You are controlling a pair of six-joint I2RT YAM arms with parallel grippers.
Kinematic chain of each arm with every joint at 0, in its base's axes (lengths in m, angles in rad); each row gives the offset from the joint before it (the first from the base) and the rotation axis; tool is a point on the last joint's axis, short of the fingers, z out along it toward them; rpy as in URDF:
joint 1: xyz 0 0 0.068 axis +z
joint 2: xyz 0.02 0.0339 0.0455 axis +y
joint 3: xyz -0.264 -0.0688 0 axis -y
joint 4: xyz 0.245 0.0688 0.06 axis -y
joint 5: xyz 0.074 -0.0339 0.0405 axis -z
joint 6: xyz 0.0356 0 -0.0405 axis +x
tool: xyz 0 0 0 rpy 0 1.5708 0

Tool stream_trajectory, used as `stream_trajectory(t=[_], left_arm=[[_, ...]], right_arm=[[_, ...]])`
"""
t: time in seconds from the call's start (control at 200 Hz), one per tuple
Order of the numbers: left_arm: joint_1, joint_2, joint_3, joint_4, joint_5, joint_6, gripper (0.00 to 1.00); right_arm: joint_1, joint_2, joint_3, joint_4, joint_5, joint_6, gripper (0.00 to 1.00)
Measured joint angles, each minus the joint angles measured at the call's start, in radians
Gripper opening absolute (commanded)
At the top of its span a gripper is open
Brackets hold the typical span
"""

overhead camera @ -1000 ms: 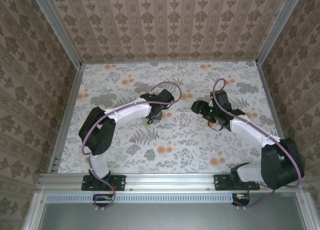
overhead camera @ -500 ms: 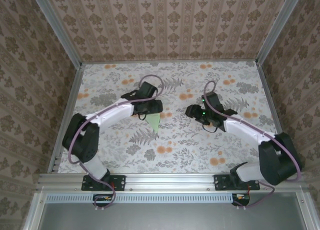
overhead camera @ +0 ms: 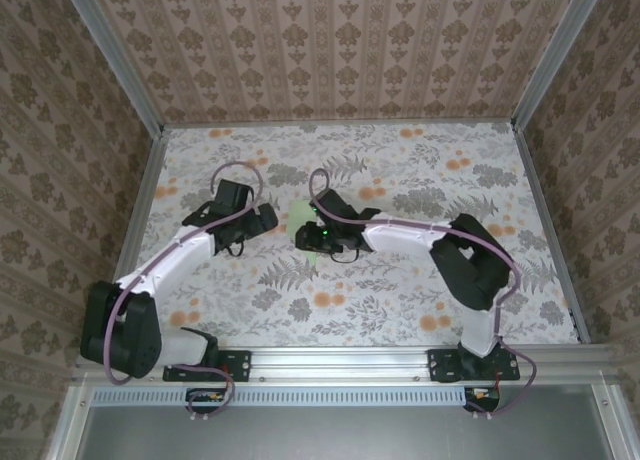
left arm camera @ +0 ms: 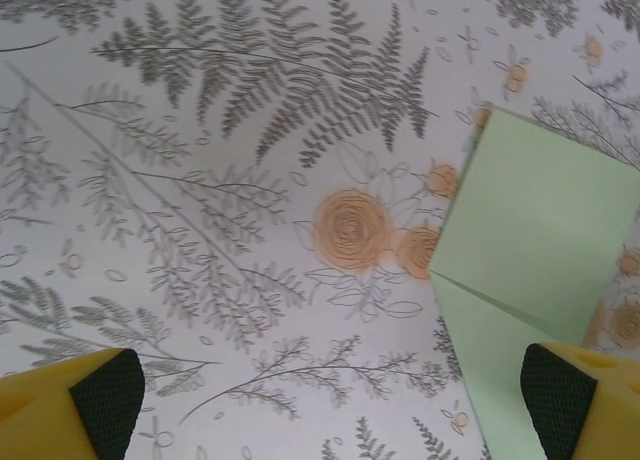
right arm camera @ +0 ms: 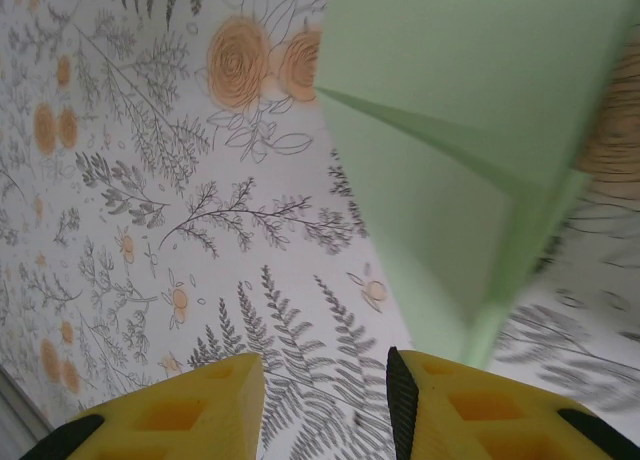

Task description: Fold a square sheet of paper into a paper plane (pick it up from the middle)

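Now left gripper wide (empty), right gripper narrower

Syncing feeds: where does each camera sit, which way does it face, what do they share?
Top external: above and behind, looking down on the table; both arms show.
Left wrist: on that wrist, facing down; left gripper at bottom.
Right wrist: likewise, closer; right gripper at bottom.
All share the green paper.

You have bright, even light on the bench, with only faint shadows. In the right wrist view, blur smears the paper plane at its right edge.
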Motion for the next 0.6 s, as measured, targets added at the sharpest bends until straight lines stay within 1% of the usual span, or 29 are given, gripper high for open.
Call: stream_trajectory(t=[0.175, 0.355, 0.48, 0.6], left_arm=[[0.023, -0.016, -0.028, 0.001, 0.007, -0.01, 1.0], [0.03, -0.016, -0.03, 0.01, 0.019, -0.01, 1.0], [0.03, -0.014, -0.03, 0.015, 0.034, -0.01, 1.0], [0.03, -0.005, -0.03, 0.015, 0.045, -0.01, 1.0]], right_arm=[[0.009, 0.111, 0.102, -0.058, -0.003, -0.013, 0.38], [0.005, 0.148, 0.145, -0.163, 0.012, -0.065, 0.38], [-0.006, 0.149, 0.155, -0.241, 0.011, -0.144, 0.38], [-0.032, 0.143, 0.158, -0.325, 0.001, -0.278, 0.37]])
